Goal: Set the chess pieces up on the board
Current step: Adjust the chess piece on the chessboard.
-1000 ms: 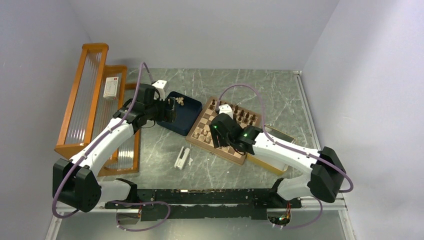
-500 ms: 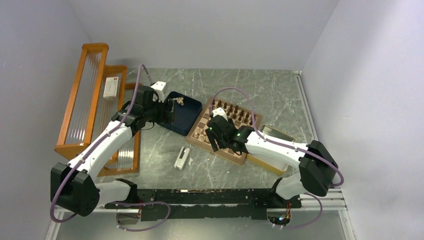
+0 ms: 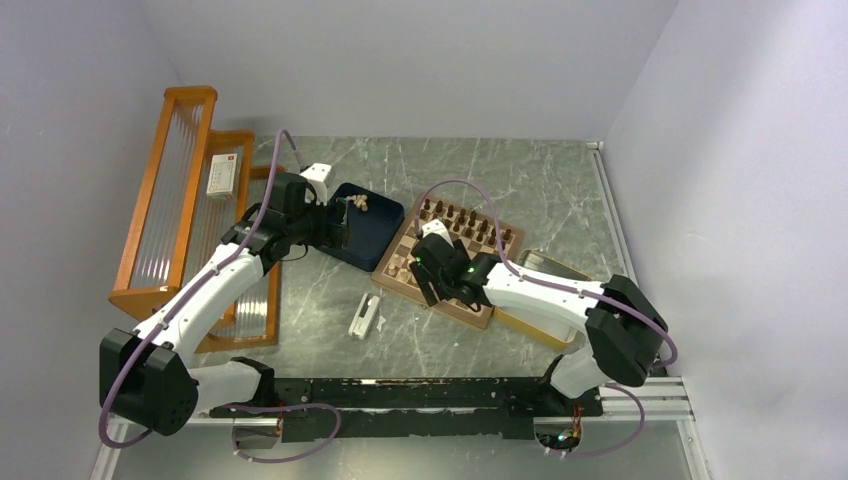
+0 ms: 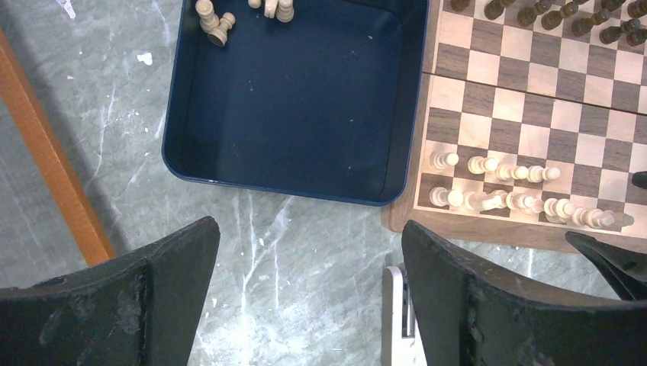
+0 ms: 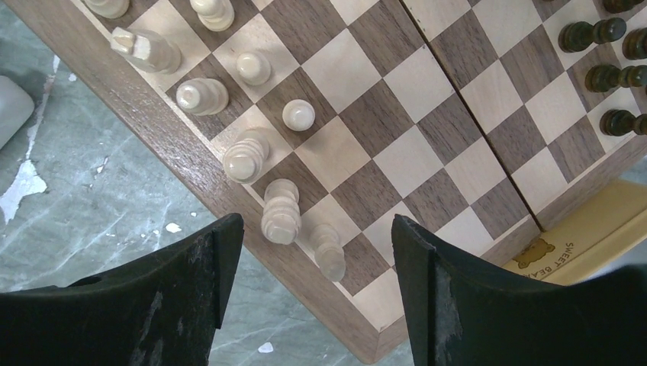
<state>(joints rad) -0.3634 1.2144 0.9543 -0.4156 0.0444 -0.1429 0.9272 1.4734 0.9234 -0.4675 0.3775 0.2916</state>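
Grey marble table (image 3: 330, 290). On the board (image 4: 526, 114), dark pieces (image 4: 549, 15) line the far side. The pale pieces (image 4: 503, 171) part-fill its near rows, and several wait in the tray (image 4: 290, 91) beside the board. Both empty: left pincer (image 4: 309, 252) wide open beside the board, right pincer (image 5: 313, 229) open over the board's pale rows.

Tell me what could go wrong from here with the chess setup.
The open right hand hangs over closely packed pale pieces at the edge of the board; a finger could topple a neighbour. The loose pieces in the blue tray lie bunched against its wall, so the open left hand may struggle to grip just one.
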